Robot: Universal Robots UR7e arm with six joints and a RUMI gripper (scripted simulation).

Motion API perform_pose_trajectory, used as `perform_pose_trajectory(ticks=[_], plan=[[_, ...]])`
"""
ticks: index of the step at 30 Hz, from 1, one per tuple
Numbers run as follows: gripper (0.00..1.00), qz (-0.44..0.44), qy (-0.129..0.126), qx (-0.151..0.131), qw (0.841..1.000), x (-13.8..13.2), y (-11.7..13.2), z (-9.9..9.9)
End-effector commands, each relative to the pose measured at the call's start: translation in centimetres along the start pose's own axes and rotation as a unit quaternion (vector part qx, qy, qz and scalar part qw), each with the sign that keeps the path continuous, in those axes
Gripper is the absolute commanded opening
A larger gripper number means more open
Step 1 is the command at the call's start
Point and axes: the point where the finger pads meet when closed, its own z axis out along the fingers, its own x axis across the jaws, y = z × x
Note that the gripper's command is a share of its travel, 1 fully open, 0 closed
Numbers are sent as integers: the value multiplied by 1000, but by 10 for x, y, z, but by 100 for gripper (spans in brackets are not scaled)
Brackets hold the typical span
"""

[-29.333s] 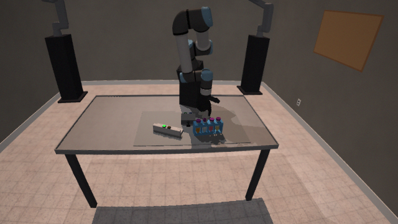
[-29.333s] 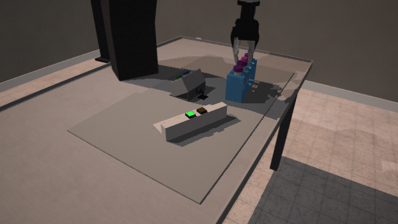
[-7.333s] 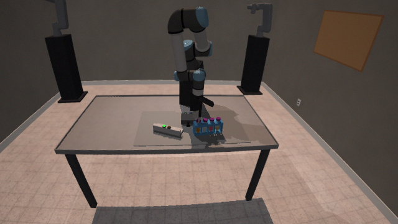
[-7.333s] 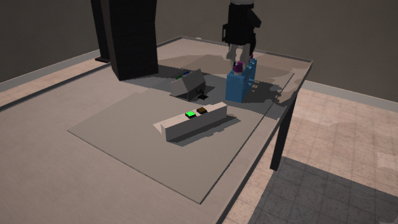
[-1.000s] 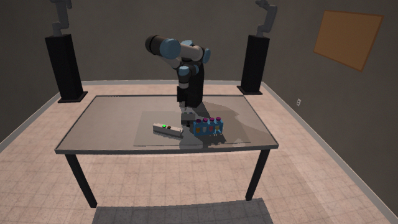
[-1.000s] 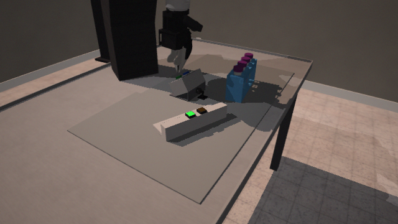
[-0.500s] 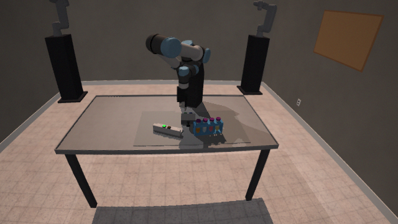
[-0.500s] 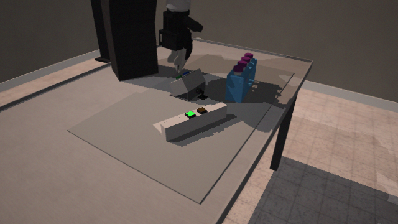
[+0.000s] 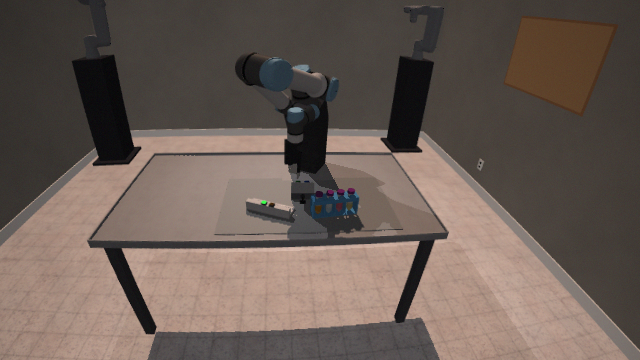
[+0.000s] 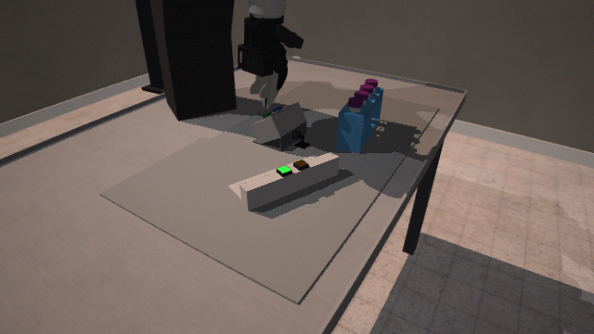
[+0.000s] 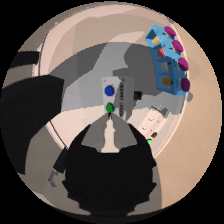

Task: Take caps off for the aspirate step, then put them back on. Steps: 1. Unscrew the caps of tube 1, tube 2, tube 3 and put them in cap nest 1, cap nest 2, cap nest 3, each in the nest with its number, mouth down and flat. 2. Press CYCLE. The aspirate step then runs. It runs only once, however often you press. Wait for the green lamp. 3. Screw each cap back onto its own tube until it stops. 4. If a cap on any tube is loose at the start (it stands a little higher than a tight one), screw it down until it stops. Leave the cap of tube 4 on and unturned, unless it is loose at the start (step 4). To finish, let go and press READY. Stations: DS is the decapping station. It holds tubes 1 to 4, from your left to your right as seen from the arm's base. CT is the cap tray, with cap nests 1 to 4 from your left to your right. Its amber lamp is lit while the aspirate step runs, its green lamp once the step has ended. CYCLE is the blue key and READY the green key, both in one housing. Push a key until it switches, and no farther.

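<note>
Above the green READY key (image 10: 266,115) (image 11: 110,107), the jaws (image 9: 298,181) (image 10: 265,108) stand together, clamping nothing. All four caps sit on their tubes in the blue decapping station (image 9: 335,206) (image 10: 351,131) (image 11: 171,75). Best press straight on READY, gently, stopping once it switches, well off blue CYCLE (image 10: 277,109) (image 11: 109,90).

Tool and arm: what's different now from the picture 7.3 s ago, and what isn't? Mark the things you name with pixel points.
The tool (image 9: 297,179) (image 10: 265,108) (image 11: 110,112) has moved from above the blue rack (image 9: 335,212) (image 10: 351,132) (image 11: 169,75) to the key housing (image 9: 302,189) (image 10: 278,127) (image 11: 117,100), its closed tips now at the green key (image 10: 266,115) (image 11: 109,107). The arm has refolded. Rack, housing and cap tray (image 9: 269,209) (image 10: 292,187) (image 11: 153,122) stayed put; the green lamp (image 9: 264,202) (image 10: 284,170) (image 11: 149,142) is still lit.
</note>
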Motion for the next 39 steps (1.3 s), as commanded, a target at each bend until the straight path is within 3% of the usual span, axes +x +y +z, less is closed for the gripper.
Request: perform_pose_trajectory(ticks=[1,39], plan=[[0,0,-80,13,997,0,-1,9],[0,0,-80,13,997,-4,-3,9]])
